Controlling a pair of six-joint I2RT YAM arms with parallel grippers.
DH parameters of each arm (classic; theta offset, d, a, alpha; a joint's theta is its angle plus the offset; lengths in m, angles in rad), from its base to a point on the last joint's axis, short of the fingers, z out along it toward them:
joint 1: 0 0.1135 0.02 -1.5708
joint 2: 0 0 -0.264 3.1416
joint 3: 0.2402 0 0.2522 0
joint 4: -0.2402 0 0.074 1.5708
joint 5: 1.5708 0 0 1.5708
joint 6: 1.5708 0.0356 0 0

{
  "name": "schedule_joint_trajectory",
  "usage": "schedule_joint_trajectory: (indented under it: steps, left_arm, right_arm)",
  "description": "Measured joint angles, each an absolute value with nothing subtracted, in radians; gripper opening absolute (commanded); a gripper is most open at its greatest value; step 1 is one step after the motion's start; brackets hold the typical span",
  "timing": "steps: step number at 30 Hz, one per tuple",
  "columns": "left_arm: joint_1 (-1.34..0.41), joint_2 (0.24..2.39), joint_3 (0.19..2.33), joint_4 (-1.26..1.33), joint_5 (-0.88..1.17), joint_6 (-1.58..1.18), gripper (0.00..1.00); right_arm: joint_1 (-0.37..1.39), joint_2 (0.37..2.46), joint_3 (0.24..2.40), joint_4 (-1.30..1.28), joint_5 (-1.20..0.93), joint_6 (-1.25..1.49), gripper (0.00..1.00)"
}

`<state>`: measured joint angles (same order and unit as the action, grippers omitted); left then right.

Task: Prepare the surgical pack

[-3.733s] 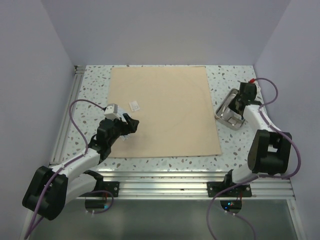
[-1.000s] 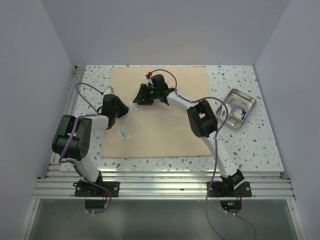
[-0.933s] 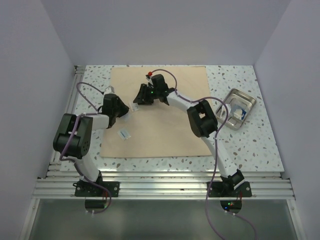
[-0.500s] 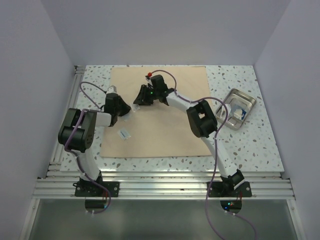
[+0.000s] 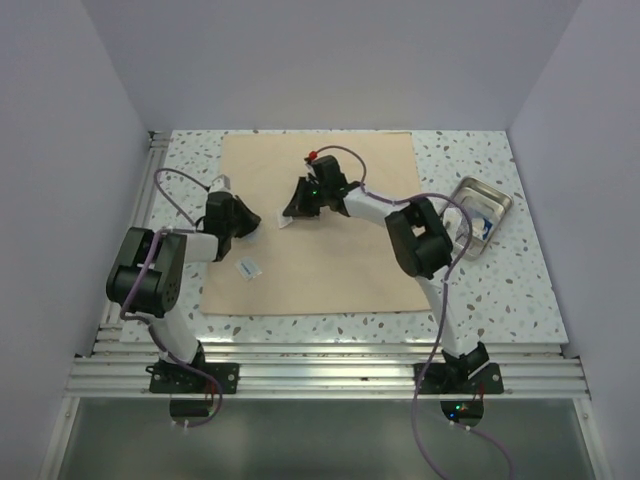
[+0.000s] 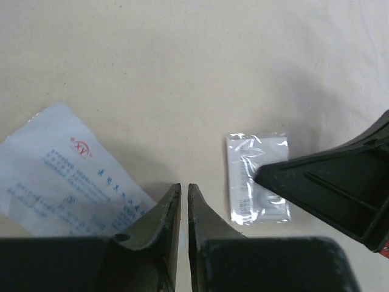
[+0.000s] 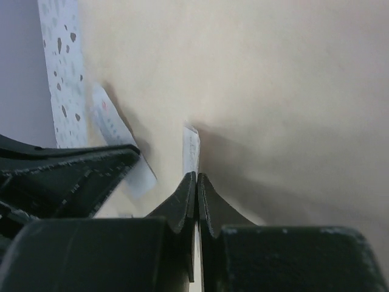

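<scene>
Since the overhead view half a second before, the right claw (image 7: 196,177) had slid a little toward the near right across the tan sheet (image 5: 340,265) and had closed. It was fully shut. Its wrist camera showed a thin white edge standing up between the tips, which looked like the small clear packet (image 6: 255,176) pinched there. From the left wrist camera, one black tip rested on that packet.

The left claw (image 6: 184,190) sat just beside it, closed to a hairline slit with nothing seen between the tips. A larger printed packet (image 6: 61,176) ran under its left finger, and whether it was gripped could not be told. A third packet (image 5: 249,268) lay on the sheet nearer the arms. The steel tray (image 5: 497,197) stood well apart on the speckled table (image 5: 480,290), to the right of the sheet, with something white and blue inside.

The step in hand seemed to be lifting the small packet off the sheet. To do it well, the right claw would need to rise slowly and straight, so that the soft sheet was not dragged up with the packet. It would also need to steer away from the left claw, since the two were very close together
</scene>
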<state>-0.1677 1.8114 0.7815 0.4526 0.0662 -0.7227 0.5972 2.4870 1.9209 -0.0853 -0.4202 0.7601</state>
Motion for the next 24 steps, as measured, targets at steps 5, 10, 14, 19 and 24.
schedule_joint_trajectory:
  steps: [5,10,14,19,24]
  left_arm:
    - [-0.168,1.658,0.704,0.431,0.059,-0.722,0.16]
    - [-0.168,1.523,0.672,0.414,0.046,-0.710,0.21]
    - [-0.168,1.436,0.646,0.394,0.040,-0.695,0.26]
    - [-0.168,1.347,0.599,0.366,0.026,-0.685,0.31]
    - [-0.168,1.301,0.562,0.341,-0.006,-0.675,0.34]
  right_arm:
    - [0.530,2.221,1.634,-0.058,-0.369,0.748,0.00]
    - [0.360,1.900,1.394,-0.018,-0.340,0.716,0.00]
    - [0.159,1.678,1.209,0.004,-0.326,0.691,0.00]
    - [-0.068,1.553,1.037,-0.017,-0.300,0.673,0.00]
    - [-0.222,1.506,0.906,-0.053,-0.252,0.673,0.00]
